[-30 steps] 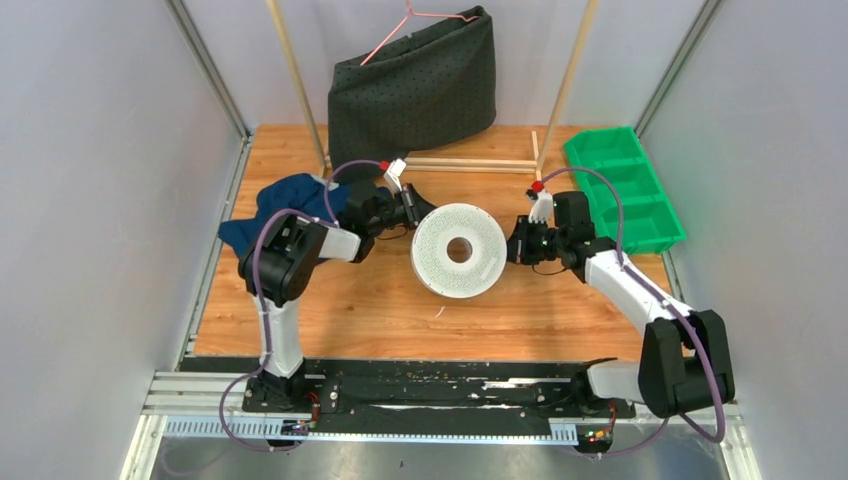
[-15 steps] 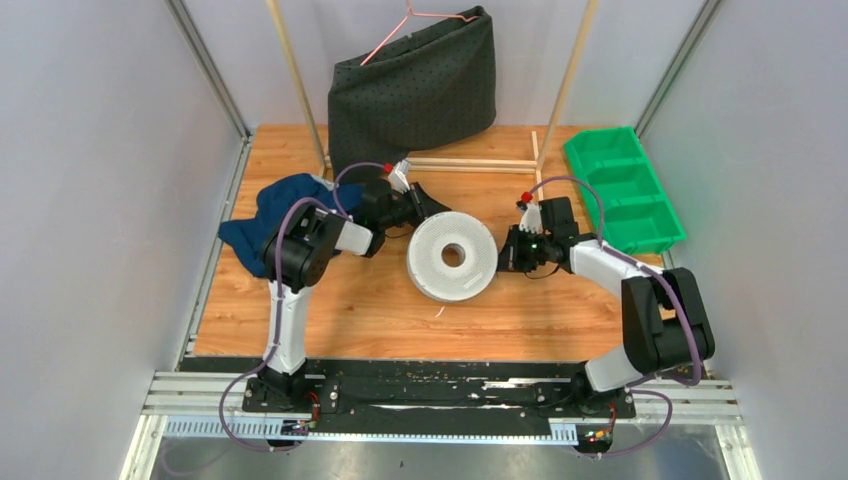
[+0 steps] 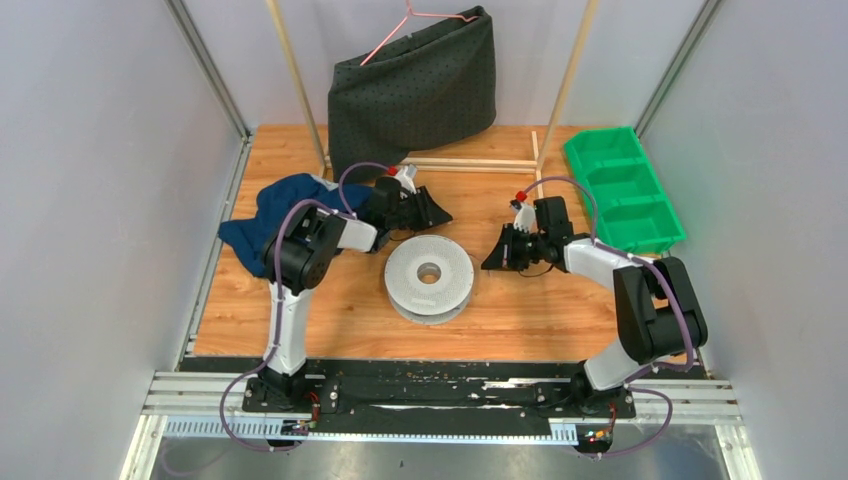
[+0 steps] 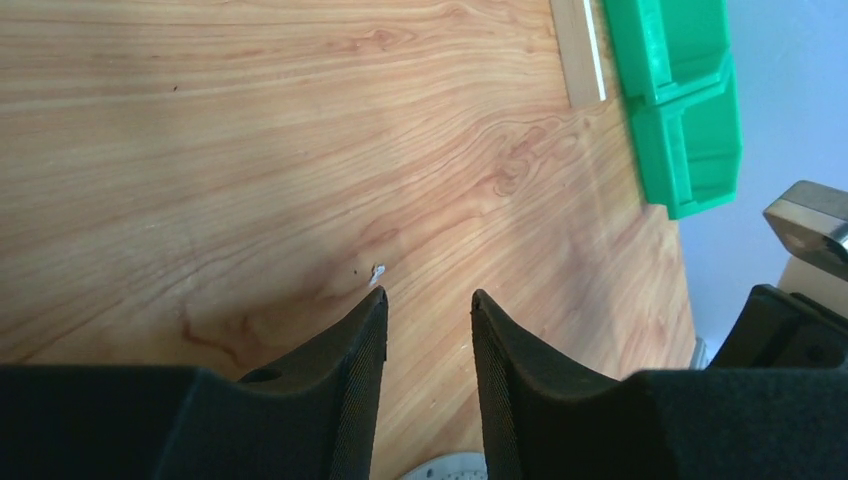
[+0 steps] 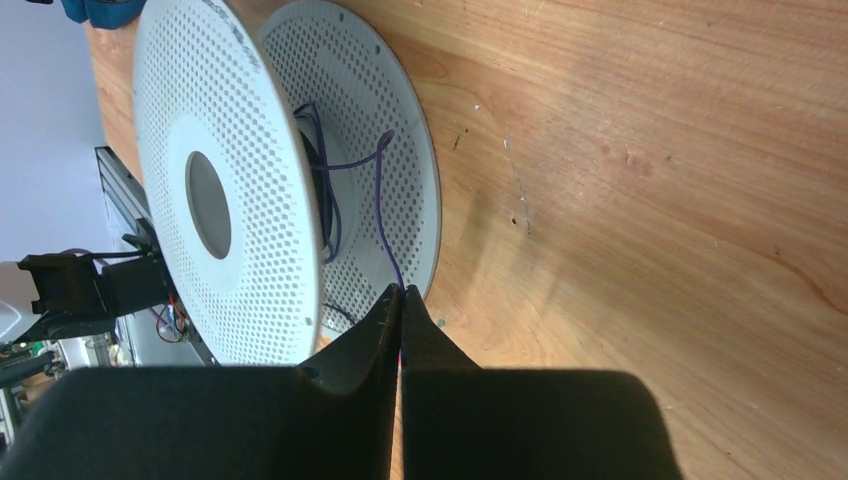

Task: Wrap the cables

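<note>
The grey-white perforated spool (image 3: 430,280) lies flat on the wooden table between the arms. In the right wrist view the spool (image 5: 230,180) fills the left side, and the thin dark cable (image 5: 378,190) runs from its core between the two discs to my fingertips. My right gripper (image 5: 402,292) is shut on that cable; in the top view it (image 3: 492,262) sits just right of the spool. My left gripper (image 4: 428,298) is open and empty over bare wood; in the top view it (image 3: 436,213) is behind the spool, apart from it.
A green bin (image 3: 625,195) stands at the back right and also shows in the left wrist view (image 4: 685,110). A blue cloth (image 3: 275,205) lies at the left. A dark bag on a pink hanger (image 3: 415,85) hangs over a wooden frame (image 3: 470,163) at the back.
The spool, held tilted between both grippers before, has dropped flat and shifted toward the front left. My left gripper has let go and moved down. My right gripper followed leftward.
</note>
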Controlling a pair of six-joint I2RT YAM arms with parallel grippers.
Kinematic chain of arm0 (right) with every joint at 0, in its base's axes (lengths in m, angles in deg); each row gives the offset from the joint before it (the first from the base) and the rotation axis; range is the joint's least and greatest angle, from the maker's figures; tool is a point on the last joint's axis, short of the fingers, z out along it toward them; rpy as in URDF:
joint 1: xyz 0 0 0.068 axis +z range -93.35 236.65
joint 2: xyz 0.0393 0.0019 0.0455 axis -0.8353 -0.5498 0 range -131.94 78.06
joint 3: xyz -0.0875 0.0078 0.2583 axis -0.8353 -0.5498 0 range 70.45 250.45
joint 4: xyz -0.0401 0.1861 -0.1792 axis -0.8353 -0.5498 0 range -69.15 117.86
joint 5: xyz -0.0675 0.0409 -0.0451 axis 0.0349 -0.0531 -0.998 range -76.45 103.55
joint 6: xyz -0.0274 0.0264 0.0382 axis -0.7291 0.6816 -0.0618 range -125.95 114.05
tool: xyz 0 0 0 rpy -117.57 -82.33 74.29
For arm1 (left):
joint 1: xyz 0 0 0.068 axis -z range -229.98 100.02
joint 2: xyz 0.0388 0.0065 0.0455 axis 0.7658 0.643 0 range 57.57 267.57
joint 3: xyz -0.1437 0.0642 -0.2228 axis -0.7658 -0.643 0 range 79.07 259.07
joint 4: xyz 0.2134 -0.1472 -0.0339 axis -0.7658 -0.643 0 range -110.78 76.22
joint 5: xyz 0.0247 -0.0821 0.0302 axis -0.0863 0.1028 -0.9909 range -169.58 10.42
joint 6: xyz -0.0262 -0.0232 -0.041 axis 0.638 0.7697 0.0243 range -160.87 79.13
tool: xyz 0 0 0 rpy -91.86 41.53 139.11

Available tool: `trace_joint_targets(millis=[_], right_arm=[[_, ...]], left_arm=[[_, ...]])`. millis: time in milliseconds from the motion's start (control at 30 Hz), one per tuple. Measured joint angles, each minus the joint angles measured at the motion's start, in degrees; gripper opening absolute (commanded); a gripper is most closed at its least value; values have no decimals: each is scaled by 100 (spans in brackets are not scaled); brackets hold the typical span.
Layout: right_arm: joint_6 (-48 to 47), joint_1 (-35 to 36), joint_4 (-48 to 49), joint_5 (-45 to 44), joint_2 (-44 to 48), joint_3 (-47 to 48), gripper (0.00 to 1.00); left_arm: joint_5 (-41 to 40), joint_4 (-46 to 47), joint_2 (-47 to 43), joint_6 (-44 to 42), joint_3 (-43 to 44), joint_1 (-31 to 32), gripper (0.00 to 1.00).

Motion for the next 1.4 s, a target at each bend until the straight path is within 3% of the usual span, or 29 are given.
trace_joint_targets(millis=[267,700,833,1000,1400], right_arm=[[-101,0,-101,-15,7,-24,1],[-133,0,-245,-122,306,-315,1],[109,0,-448,-175,356,-315,1],[608,33,-872,-247,382,-308,1],[2135,629,-1880,-538,142,223,1]], left_arm=[[-227,-1215,-780,-831,79,111,58],[-859,-3628,-2787,-2098,321,579,62],[-1246,-4297,-3932,-2258,-293,645,68],[-1843,-4830,-5149,-2356,-1215,638,69],[-2015,-5060,-5576,-2059,-2422,638,67]])
